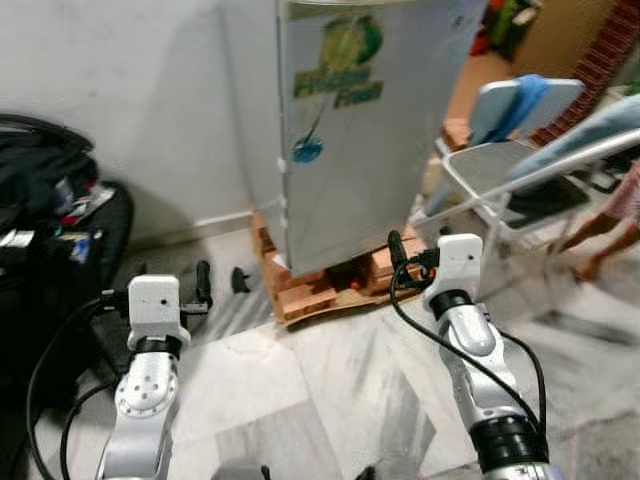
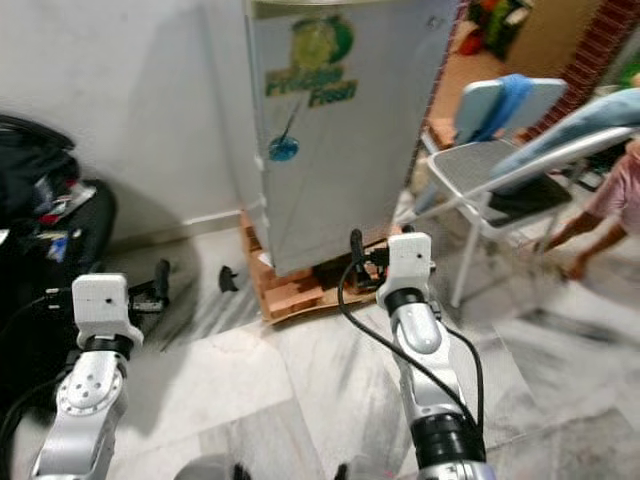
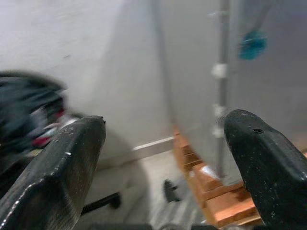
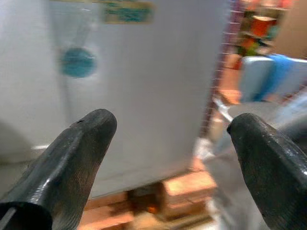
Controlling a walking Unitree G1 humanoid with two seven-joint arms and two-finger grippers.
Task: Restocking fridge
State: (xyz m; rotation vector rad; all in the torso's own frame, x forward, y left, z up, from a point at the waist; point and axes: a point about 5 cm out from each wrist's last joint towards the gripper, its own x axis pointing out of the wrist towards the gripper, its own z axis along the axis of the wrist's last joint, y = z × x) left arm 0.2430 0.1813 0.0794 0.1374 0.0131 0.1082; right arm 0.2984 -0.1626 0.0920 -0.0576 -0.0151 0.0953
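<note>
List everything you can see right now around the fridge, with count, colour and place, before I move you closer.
fridge: one, silver-grey, door shut, straight ahead against the white wall, green logo sticker and a blue round sticker on the door.
brick base: one stack, orange-red, under the fridge.
folding chair: one, white frame with grey seat, right of the fridge, blue cloth over its back.
bags: a dark pile, black, on the floor at far left.
person: one, legs at far right edge.
floor: pale marble tiles.
left gripper: fingers open, low, left of the fridge.
right gripper: fingers open, facing the fridge door.
</note>
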